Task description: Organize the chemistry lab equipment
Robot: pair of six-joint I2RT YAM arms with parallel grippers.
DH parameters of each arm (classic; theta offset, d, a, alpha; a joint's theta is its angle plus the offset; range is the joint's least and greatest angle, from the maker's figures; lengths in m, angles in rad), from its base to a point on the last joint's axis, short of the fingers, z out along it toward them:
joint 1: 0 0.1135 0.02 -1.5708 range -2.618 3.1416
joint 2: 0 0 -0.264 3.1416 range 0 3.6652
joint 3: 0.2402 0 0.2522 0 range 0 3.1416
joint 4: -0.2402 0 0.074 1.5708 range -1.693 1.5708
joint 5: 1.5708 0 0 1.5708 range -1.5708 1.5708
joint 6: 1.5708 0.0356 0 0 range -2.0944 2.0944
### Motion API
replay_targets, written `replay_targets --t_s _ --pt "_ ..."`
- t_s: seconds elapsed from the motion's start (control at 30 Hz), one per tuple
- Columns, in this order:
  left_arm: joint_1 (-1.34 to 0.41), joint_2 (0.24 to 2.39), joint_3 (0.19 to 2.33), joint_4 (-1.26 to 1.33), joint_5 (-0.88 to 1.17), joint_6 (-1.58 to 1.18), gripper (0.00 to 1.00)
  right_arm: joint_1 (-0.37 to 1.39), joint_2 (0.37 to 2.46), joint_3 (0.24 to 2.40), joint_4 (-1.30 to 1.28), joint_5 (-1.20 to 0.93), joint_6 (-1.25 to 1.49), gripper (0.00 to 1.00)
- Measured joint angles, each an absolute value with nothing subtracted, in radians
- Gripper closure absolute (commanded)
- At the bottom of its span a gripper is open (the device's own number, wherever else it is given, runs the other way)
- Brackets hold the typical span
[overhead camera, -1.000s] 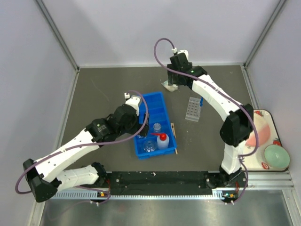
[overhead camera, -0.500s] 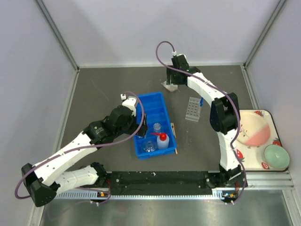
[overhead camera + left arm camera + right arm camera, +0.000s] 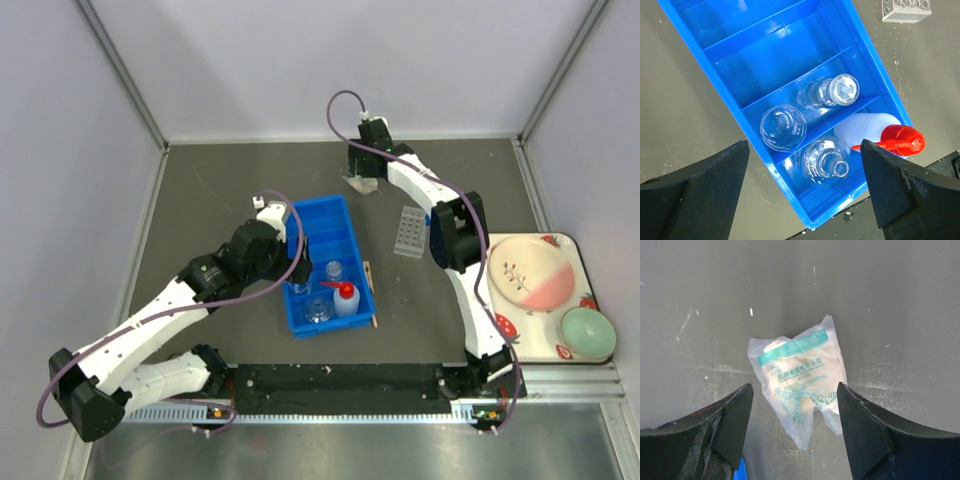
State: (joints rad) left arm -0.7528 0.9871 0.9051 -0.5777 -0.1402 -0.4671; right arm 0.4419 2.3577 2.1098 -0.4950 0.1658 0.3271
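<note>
My left gripper (image 3: 805, 149) hangs open above the near end of the blue bin (image 3: 765, 65), holding nothing. In the bin stand two clear flasks (image 3: 832, 91) (image 3: 827, 162), a clear beaker (image 3: 782, 127) and the white squeeze bottle (image 3: 867, 131) with its red nozzle. My right gripper (image 3: 795, 387) is open just over a small plastic packet (image 3: 800, 372) lying on the table at the back (image 3: 360, 183). The packet sits between the fingers and is not gripped. The clear tube rack (image 3: 410, 232) and the wooden clamp (image 3: 370, 292) lie right of the bin (image 3: 325, 222).
A strawberry-patterned tray (image 3: 515, 330) at the right edge carries a pink-and-white plate (image 3: 530, 272) and a pale green bowl (image 3: 587, 333). Grey walls close the table on three sides. My right arm stretches over the area beside the tube rack.
My right arm's elbow has swung left and its gripper has come down closer over the packet. The left arm has stayed almost still over the bin. Both grippers remain open.
</note>
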Motion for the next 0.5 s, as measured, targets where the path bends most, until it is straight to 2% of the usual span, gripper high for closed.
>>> replay_targets --t_s 0.17,0.23,0.27,0.3,0.37,0.4,0.5 --pt "-0.734 1.000 0.905 -0.574 -0.119 -0.456 0.02 0.439 2.416 2.133 -0.510 0.166 0.335 0.32" --pt "-0.727 1.002 0.905 -0.574 -0.115 -0.450 0.02 0.437 2.438 2.154 -0.518 0.162 0.339 0.37" --pt "-0.725 1.004 0.905 -0.573 -0.112 -0.448 0.02 0.437 2.445 2.163 -0.524 0.159 0.342 0.41" --pt "-0.721 1.005 0.905 -0.572 -0.110 -0.445 0.02 0.436 2.453 2.176 -0.531 0.155 0.345 0.53" --pt "-0.714 1.007 0.905 -0.569 -0.102 -0.442 0.02 0.435 2.466 2.200 -0.542 0.149 0.352 0.62" --pt "-0.713 1.007 0.905 -0.567 -0.101 -0.441 0.02 0.435 2.469 2.203 -0.543 0.144 0.356 0.70" --pt "-0.704 1.006 0.900 -0.561 -0.094 -0.439 0.02 0.434 2.475 2.209 -0.551 0.137 0.368 0.82"
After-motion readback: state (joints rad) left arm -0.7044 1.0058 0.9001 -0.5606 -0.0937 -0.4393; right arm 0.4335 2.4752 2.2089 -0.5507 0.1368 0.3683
